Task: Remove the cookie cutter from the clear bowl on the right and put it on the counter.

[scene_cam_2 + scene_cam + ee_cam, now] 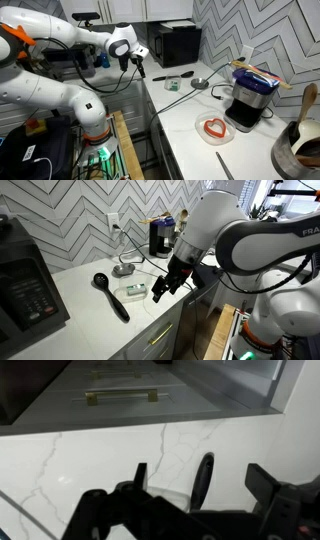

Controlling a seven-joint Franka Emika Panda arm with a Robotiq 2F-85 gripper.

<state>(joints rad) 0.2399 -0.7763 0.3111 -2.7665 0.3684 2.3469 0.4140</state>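
Note:
The red cookie cutter lies inside the small clear bowl on the white counter, in front of the coffee maker. My gripper hangs open and empty over the other end of the counter, well away from the bowl. In an exterior view it is beside the clear white-green container. The wrist view shows both open fingers above the counter, with the black ladle's handle between them. The bowl and cutter are hidden behind my arm in that exterior view and out of the wrist view.
A black ladle, a clear container with white and green and a grey metal dish lie near the gripper. A coffee maker, a microwave and a pot stand on the counter. Drawers with gold handles sit below.

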